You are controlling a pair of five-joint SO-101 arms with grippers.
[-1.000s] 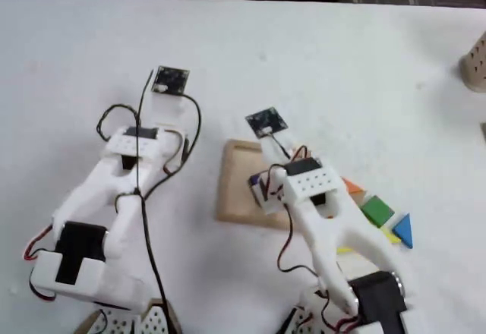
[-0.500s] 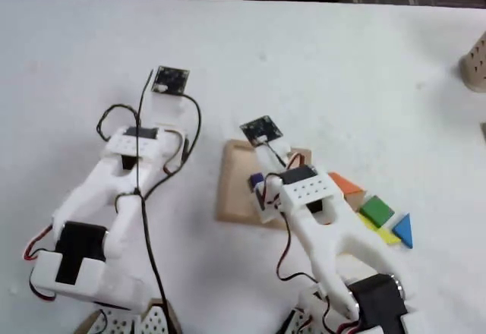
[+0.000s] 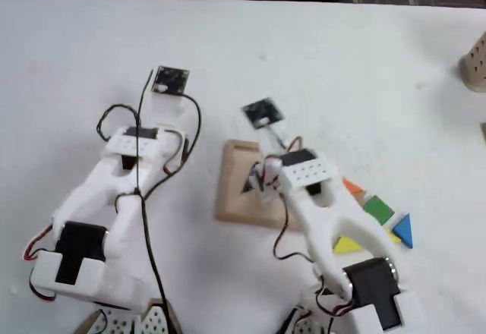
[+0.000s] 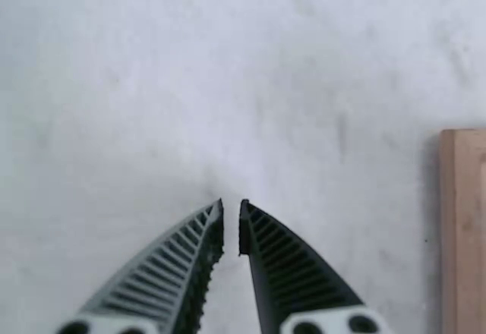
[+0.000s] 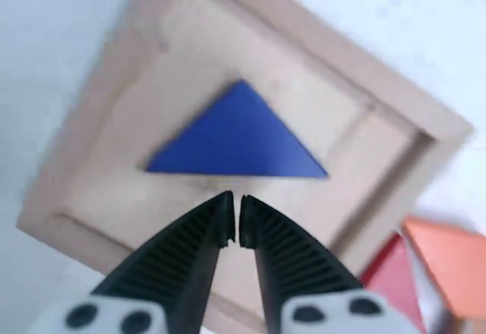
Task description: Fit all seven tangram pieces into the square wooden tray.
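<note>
Right arm [image 3: 326, 212] shifted across tray, uncovering yellow piece [image 3: 345, 244] | right gripper [image 5: 234, 216]: jaws all but closed, empty, over square wooden tray [image 5: 364, 77] | blue triangle [image 5: 239, 140] flat inside tray | left gripper [image 4: 231, 224]: likewise closed, empty, over table [image 4: 228, 61] beside tray.

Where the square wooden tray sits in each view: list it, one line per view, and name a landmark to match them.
High view: the tray lies mid-table, partly under the right arm.
Left wrist view: a strip of its rim at the frame's edge, beside the left gripper.
Right wrist view: the tray lies beneath the right gripper.
Landmark: the blue triangle inside it, also visible in the high view.
</note>
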